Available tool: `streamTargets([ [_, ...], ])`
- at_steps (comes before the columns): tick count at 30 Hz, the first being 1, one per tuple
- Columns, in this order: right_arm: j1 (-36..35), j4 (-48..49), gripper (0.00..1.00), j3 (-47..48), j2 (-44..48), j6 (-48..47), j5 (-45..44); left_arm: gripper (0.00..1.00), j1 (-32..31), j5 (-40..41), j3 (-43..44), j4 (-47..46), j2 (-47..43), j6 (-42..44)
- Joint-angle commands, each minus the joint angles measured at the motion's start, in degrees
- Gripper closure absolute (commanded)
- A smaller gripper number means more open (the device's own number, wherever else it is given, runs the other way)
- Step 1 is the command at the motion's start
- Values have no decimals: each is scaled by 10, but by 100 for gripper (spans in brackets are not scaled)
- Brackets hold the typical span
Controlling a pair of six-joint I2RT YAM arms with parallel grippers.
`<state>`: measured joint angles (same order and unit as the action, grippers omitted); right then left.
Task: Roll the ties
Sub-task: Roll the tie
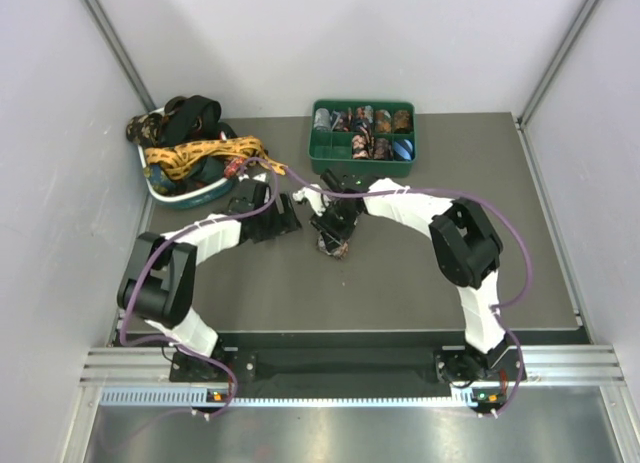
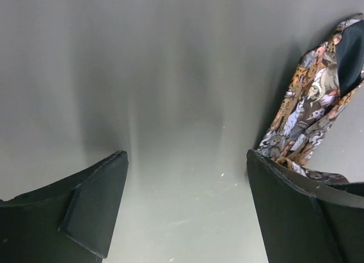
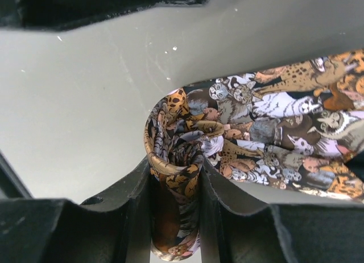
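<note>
Tie (image 3: 267, 121) looks soft, light, slippery. Right pincer (image 3: 176, 183) clenches its rolled core, lower centre, the best spot to grip; left pincer (image 2: 186, 183) is released.

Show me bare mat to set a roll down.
Bare: mat right of the right arm; also the near strip between it and the left arm. Crowded: back left by the tie bin, and centre, around left gripper, right gripper and the cat-print tie.

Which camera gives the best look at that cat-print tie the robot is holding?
The right wrist view: the cat-print tie is close up, its rolled end pinched in the right gripper, pattern sharp. The top view shows only a small dark bundle under that gripper; the left wrist view catches a strip at its right edge.
</note>
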<state>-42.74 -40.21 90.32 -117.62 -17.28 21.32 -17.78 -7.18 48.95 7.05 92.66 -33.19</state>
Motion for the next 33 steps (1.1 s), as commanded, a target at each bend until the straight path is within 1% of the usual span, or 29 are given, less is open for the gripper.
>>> streamTargets([
  [1, 21, 5, 93, 21, -34, 22, 64, 11, -12, -26, -2, -21, 24, 1],
  [5, 59, 14, 92, 28, -56, 53, 114, 14, -26, -36, 15, -29, 52, 11],
  [6, 73, 24, 92, 23, -58, 64, 146, 14, -33, -36, 25, -28, 65, 14],
  [8, 86, 42, 92, 14, -60, 79, 166, 15, -43, -35, 37, -24, 78, 24],
  [9, 92, 47, 91, 8, -63, 87, 191, 15, -51, -35, 50, -22, 94, 26],
  [12, 106, 65, 91, -1, -73, 107, 217, 16, -59, -36, 69, -16, 120, 30],
  [16, 129, 112, 93, -27, -81, 151, 238, 16, -63, -33, 77, -18, 128, 37],
  [17, 134, 142, 93, -34, -84, 162, 243, 16, -63, -31, 76, -17, 125, 40],
  [18, 143, 161, 93, -55, -85, 195, 258, 16, -63, -28, 75, -15, 124, 43],
  [20, 146, 191, 93, -71, -89, 210, 281, 15, -63, -15, 72, -11, 118, 50],
  [24, 147, 219, 94, -80, -104, 232, 279, 15, -63, 4, 68, 7, 102, 55],
  [26, 148, 223, 94, -77, -117, 252, 264, 15, -63, 12, 65, 12, 92, 55],
  [29, 158, 266, 94, -94, -126, 294, 252, 14, -63, 15, 56, 13, 77, 62],
  [31, 168, 315, 94, -122, -125, 314, 258, 14, -63, 5, 54, 15, 71, 80],
  [32, 174, 333, 94, -145, -124, 340, 263, 14, -63, 4, 54, 17, 66, 82],
  [33, 183, 353, 94, -153, -122, 350, 279, 13, -64, 2, 54, 18, 61, 86],
])
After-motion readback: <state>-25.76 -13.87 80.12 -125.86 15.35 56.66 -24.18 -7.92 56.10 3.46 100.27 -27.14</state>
